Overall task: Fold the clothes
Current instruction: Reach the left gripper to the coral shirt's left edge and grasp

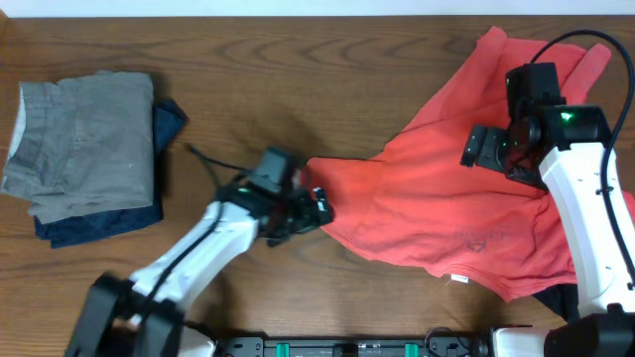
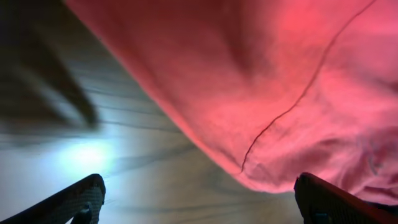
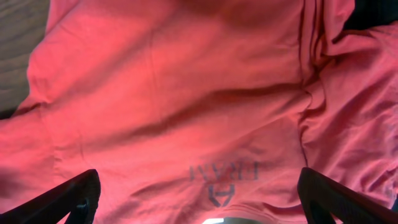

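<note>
The clothes here are chiefly a coral-red T-shirt [image 1: 466, 198], lying crumpled and spread over the right half of the table. Its faint dark print [image 3: 224, 180] shows through the cloth. My left gripper [image 1: 319, 205] sits low at the shirt's left tip, open. In the left wrist view the shirt's hem [image 2: 261, 112] reaches past the right finger [image 2: 336, 202], and bare wood and part of the shirt lie within the left gripper [image 2: 205, 211]. My right gripper [image 1: 476, 149] hovers open over the shirt's upper middle, and the right gripper [image 3: 205, 211] holds nothing. A dark garment [image 1: 556, 295] peeks out under the shirt's lower right.
At the far left a folded grey garment [image 1: 84, 139] lies stacked on a dark blue one [image 1: 99, 223]. A black cable [image 1: 213, 164] trails across the wood behind my left arm. The wooden table [image 1: 298, 59] runs between the stack and the shirt.
</note>
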